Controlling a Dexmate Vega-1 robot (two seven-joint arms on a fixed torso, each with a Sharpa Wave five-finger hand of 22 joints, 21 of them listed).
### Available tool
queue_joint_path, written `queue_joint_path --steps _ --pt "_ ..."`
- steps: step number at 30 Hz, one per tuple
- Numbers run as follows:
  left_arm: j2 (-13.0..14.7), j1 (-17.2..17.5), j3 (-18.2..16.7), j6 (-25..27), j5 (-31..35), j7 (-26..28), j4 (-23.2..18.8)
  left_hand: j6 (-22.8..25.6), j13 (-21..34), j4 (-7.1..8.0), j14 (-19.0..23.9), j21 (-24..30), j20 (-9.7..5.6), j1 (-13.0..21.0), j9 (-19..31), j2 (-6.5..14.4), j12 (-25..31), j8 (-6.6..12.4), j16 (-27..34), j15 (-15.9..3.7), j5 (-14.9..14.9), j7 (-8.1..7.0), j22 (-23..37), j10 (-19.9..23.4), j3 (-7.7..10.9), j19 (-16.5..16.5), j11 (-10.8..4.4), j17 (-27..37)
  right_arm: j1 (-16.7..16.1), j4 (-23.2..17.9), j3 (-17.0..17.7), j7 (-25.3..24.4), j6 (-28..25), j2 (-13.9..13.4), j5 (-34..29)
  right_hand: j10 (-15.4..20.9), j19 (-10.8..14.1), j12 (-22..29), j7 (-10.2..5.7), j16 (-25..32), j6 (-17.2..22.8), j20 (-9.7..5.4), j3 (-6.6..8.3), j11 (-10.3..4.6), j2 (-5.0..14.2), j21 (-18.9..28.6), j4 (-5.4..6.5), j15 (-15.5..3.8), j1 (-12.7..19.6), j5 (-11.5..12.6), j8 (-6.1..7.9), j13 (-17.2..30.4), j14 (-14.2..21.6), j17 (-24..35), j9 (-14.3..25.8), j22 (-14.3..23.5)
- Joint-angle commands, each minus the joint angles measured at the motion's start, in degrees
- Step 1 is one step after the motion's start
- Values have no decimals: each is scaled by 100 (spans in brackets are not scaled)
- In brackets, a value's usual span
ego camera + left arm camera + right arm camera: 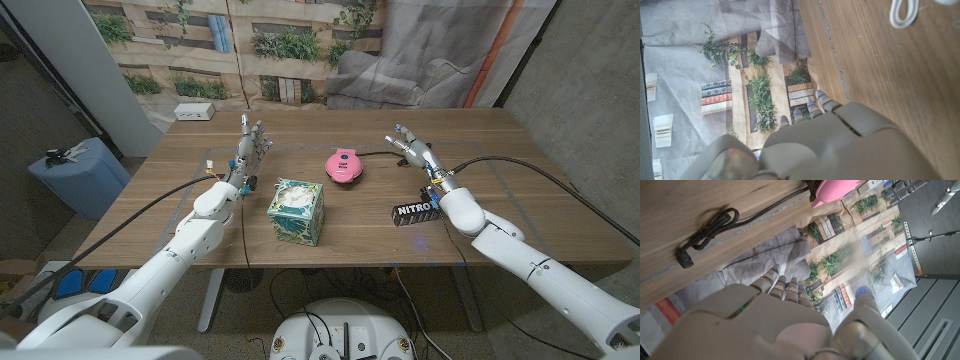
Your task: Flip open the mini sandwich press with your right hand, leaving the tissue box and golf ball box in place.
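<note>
- Starting nearest the robot, the tissue box (296, 211) is seen upright near the table's front edge, a tissue showing at its top opening; what else it holds cannot be told.
- The golf ball box (416, 211), dark with white lettering, is seen lying on its side just beside the right forearm; its contents are hidden.
- The left hand (252, 146) is held raised over the wooden table (500, 140), fingers apart and holding nothing; in the left wrist view its fingertips (816, 106) are shown free of any object.
- The right hand (413, 146) is likewise shown with fingers spread and nothing held, well right of the press.
- The mini sandwich press (344, 164), pink, round and closed, is seen mid-table between the two hands; its edge is also caught in the right wrist view (832, 191).
- The press is judged to lie to the right hand's left at roughly equal depth, so a leftward reach across bare table is called for. No long axis is offered by the round body, and the handle's side cannot be told.
- A black cable (710, 227) is seen running from the press toward the right hand.
</note>
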Motion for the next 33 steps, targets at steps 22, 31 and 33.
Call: queue_joint_path --steps 22,31,33 --pt "-2 0 2 -3 1 -2 0 -194 12 4 -43 36 -19 -1 25 298 32 29 39 -209 26 -46 14 -37 -43 20 -7 18 77 -1529 -724 199 -1883 -640 -2540 -537 -333 -11 144 7 -560 57 140 -5 -90 -32 -289 142 369 -40 51 17 -408 -213 45 28" --pt "-1 0 2 -2 1 -1 -1 -194 12 3 -43 37 -21 -1 25 298 38 29 39 -210 26 -46 14 -22 -43 23 10 18 170 -1667 -912 377 -2088 -619 -3011 -642 -384 1 227 12 -640 85 158 8 -190 -25 -334 202 492 -33 62 16 -489 -261 46 26" --pt "-1 0 2 -2 0 -1 -1 -193 12 3 -38 36 -16 -1 25 298 36 29 41 -211 26 -46 14 -27 -43 21 7 18 186 -1680 -948 390 -2069 -625 -3098 -639 -363 10 223 21 -639 91 164 5 -202 -14 -339 205 517 -29 69 15 -481 -270 46 25"
